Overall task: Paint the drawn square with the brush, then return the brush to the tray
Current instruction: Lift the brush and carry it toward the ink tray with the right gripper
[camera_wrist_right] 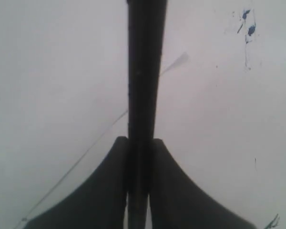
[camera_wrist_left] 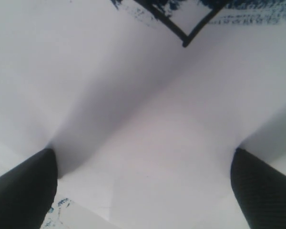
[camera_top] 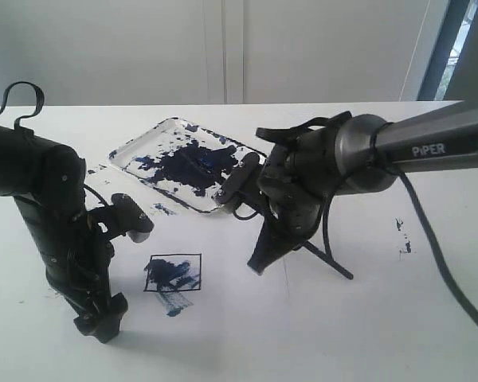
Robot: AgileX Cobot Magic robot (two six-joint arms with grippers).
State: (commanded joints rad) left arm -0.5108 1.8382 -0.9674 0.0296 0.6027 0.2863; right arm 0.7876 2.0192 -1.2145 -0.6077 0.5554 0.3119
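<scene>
Brush (camera_top: 331, 261) is clamped between the right gripper's (camera_top: 260, 259) fingers, low over the paper (camera_top: 247, 334), just right of the drawn square (camera_top: 173, 273), which is smeared blue. Painting looks about done. Next, release it here, over the paper. The left gripper (camera_top: 99, 322) stands beside the square, fingers apart.

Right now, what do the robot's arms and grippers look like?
The left arm is matte black with a looped cable; the right arm adds a grey tube lettered PIPER and a trailing black cable. The left gripper and right gripper have black fingers.
</scene>
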